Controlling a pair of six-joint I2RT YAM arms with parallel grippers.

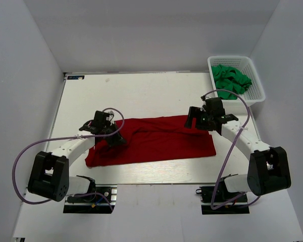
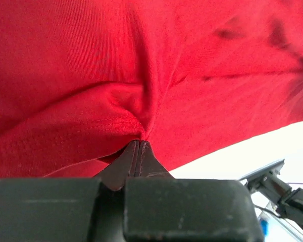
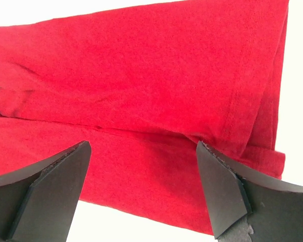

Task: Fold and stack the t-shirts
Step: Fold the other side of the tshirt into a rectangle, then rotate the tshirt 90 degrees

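Note:
A deep red t-shirt (image 1: 156, 141) lies folded lengthwise into a long band across the middle of the white table (image 1: 141, 91). My left gripper (image 1: 113, 139) is shut on a pinch of the red cloth near the band's left end; in the left wrist view its fingertips (image 2: 137, 146) meet on a gathered fold of the red t-shirt (image 2: 141, 65). My right gripper (image 1: 196, 119) is open over the band's right end; in the right wrist view the red t-shirt (image 3: 141, 85) lies flat between its spread fingers (image 3: 217, 176), untouched. Bright green t-shirts (image 1: 231, 78) are bunched in the basket.
A white plastic lattice basket (image 1: 255, 93) stands at the table's back right corner. Grey walls close in the table on the left, back and right. Purple cables loop off both arms.

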